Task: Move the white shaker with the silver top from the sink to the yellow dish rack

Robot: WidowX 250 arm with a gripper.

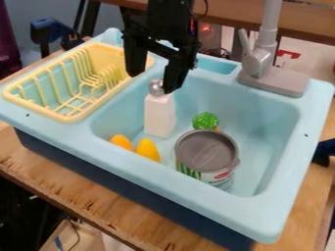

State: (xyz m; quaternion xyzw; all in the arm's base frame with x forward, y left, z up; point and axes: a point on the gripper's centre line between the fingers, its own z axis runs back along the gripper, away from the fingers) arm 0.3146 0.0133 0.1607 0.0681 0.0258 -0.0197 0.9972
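Hanging above the back left of the basin, black gripper with its two fingers spread well apart. Nearest below, white bottle with a silvery, rounded top, directly under the opening and partly overlapped by one fingertip; hard to tell whether touching. Plain and smooth in the body, flat-sided, taller than wide, standing upright on the basin floor.

Around the bottle, inside the light blue toy sink: toward the front left, two rounded yellow-orange pieces, one orange-yellow piece and, just beside it, one brighter yellow piece. To the right, bumpy green piece with a bit of orange showing beneath, close behind a large can with a flat grey lid and a white label marked in green and red; contents hidden.

Set into the sink's left side, yellow dish rack with upright prongs and open slots. At the back right rim, grey faucet. Underneath everything, wooden tabletop
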